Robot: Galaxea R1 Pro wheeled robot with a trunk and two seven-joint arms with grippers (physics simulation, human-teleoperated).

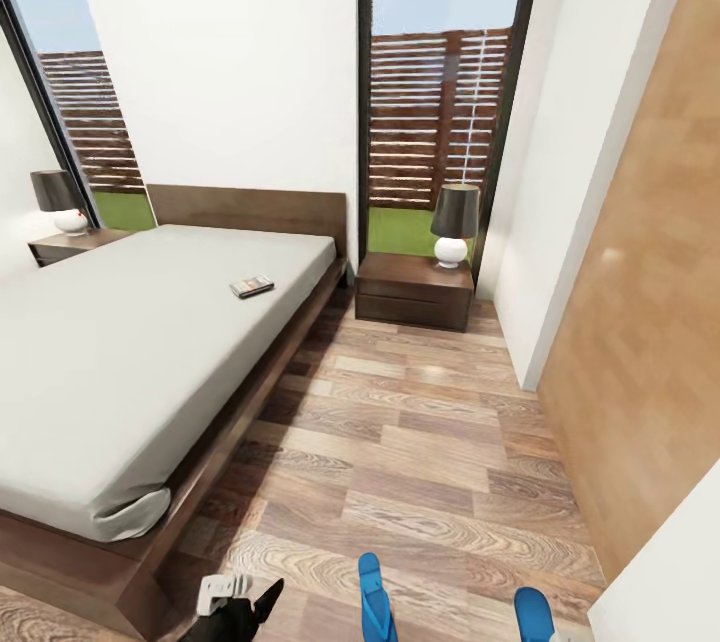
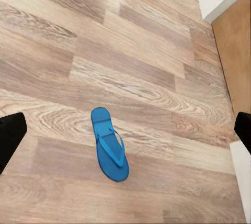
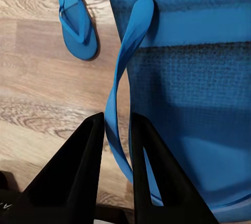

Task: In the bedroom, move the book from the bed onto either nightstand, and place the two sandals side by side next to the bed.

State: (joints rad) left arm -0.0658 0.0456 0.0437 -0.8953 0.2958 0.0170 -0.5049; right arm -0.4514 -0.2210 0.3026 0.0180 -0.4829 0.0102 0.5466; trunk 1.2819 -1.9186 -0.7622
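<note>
The small dark book (image 1: 252,286) with white letters lies flat on the pale grey mattress of the big brown wooden bed (image 1: 120,562), near its headboard end. One flat bright blue sandal (image 2: 109,144) lies on the light wood plank floor (image 1: 420,462). The right gripper (image 3: 117,130) is clenched on the strap of the other blue sandal (image 3: 193,77), close up in the right wrist view. The left gripper (image 2: 125,130) is spread wide above the floor. A dark brown nightstand (image 1: 414,291) stands beside the bed.
</note>
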